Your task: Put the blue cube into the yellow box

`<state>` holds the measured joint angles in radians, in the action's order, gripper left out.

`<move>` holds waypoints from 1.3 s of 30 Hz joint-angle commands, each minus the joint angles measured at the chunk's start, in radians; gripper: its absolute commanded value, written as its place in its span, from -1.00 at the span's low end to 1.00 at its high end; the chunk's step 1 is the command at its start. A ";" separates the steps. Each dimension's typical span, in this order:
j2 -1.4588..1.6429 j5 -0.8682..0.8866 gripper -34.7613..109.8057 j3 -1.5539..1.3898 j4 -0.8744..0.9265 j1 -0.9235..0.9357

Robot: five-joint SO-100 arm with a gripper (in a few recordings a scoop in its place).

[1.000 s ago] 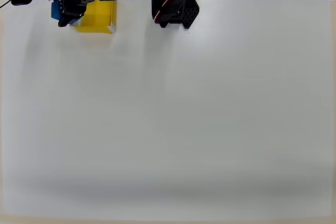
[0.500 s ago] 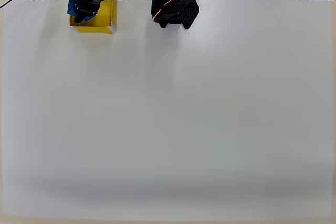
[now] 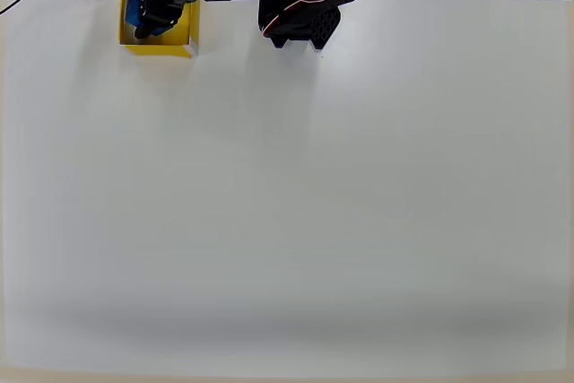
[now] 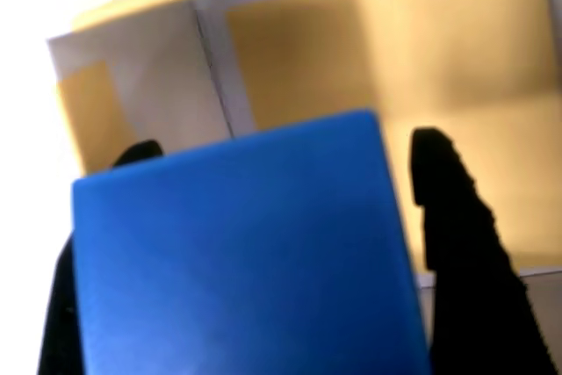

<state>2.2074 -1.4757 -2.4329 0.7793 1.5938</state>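
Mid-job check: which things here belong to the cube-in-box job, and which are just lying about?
Part of the job:
- blue cube, held between the fingers of the gripper
- yellow box, under the cube at the table's top-left in the overhead view

Just there:
- white table
- the arm's black base

Tool (image 3: 143,20) with blue cube (image 3: 133,12), now over yellow box (image 3: 184,33).
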 commanded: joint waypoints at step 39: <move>0.416 -0.261 -0.30 0.133 0.437 0.043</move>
<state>2.5050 -1.6812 -2.4498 1.0738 1.6214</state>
